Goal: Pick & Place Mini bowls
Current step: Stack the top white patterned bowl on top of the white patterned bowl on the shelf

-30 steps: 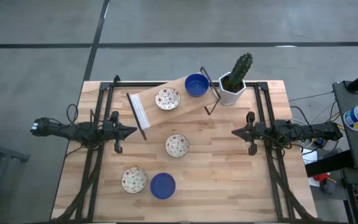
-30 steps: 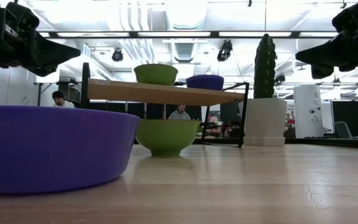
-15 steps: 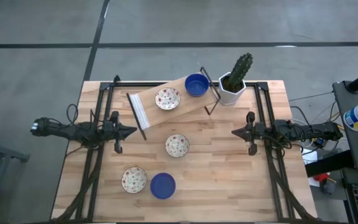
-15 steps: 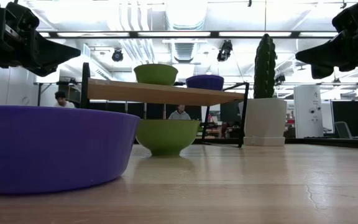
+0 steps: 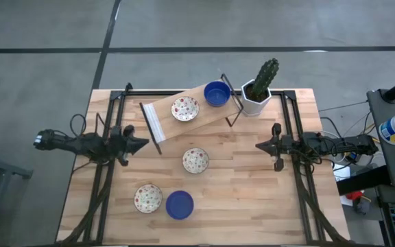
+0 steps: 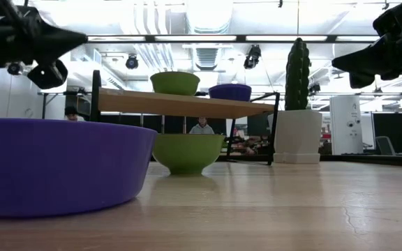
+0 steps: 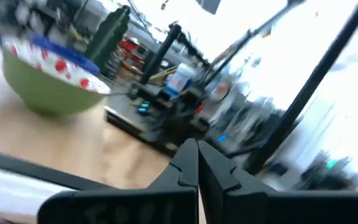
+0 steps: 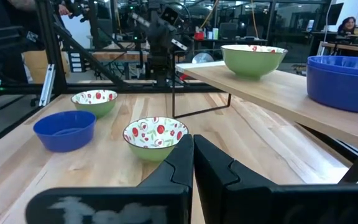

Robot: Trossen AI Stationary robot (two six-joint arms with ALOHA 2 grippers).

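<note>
Two dark robot arms hover above a pale wooden bench (image 5: 266,199) strewn with mini bowls, neither holding anything. The left gripper (image 5: 142,143) has its jaws pressed together to a point; the right gripper (image 5: 259,145) likewise shows jaws closed tip to tip. Both arms reach in level from opposite ends of the bench, wrists high and jaws aimed at each other across the middle.

Nearest the jaws, between the two grippers and slightly toward the front edge, sits a cream-white bowl with a red-and-green speckled pattern (image 5: 195,160), green on the outside. Farther toward the front, closer to the left gripper, a second patterned bowl (image 5: 147,197) rests just beside a solid deep blue bowl (image 5: 180,204). Beyond the jaws, on a slanted wooden shelf with black wire legs (image 5: 162,113), stand a third patterned bowl (image 5: 184,108) and another blue bowl (image 5: 216,94). A white hexagonal pot holding a green cactus (image 5: 256,96) stands past the shelf, on the right arm's side.

The bowls look small, stiff and light, with a smooth glazed finish that is likely slippery and chippable. The thin rim offers the surest hold, one jaw inside and one outside.
</note>
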